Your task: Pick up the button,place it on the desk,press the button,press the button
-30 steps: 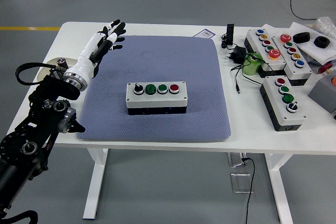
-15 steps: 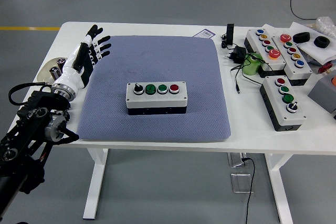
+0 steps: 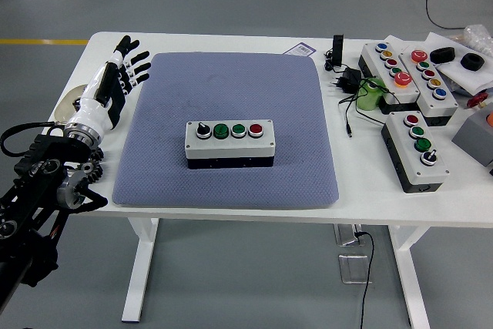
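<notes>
A grey button box (image 3: 229, 142) with a black knob, two green buttons and a red button lies in the middle of the blue-grey mat (image 3: 231, 82). My left hand (image 3: 122, 67) hovers at the mat's far left edge, well apart from the box, fingers spread and holding nothing. Its black arm comes in from the lower left. The right arm is out of the picture.
Three more button boxes (image 3: 416, 148) sit at the table's right side, with a black adapter and cables (image 3: 347, 82) and a green object (image 3: 370, 96) beside them. A round plate-like object (image 3: 68, 102) lies under my left forearm near the table's left edge.
My left hand has drawn back to the left and toward me, off the mat's upper left corner. The button box has not moved.
</notes>
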You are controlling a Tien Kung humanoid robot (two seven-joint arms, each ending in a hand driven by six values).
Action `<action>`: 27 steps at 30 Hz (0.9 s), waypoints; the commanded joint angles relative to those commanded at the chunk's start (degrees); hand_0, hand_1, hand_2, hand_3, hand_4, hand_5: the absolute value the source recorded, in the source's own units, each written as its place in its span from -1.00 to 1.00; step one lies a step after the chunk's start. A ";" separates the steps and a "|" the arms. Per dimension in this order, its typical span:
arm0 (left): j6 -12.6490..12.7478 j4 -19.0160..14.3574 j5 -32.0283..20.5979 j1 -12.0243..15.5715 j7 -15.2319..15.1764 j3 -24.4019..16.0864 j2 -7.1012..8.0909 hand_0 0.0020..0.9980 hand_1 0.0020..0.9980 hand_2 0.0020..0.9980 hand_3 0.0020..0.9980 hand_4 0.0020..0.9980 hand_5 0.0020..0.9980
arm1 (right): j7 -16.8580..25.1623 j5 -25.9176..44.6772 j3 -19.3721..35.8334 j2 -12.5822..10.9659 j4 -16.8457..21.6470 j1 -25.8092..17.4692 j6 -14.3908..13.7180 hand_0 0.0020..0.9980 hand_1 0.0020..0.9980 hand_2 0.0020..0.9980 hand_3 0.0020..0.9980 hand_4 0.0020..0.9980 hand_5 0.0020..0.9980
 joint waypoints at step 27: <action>-0.23 -0.01 -0.02 0.50 0.74 0.44 0.73 0.70 0.78 0.85 0.89 0.47 1.00 | 0.11 -0.15 0.46 0.00 0.00 0.62 0.30 0.30 0.13 0.20 0.29 -0.48 -0.46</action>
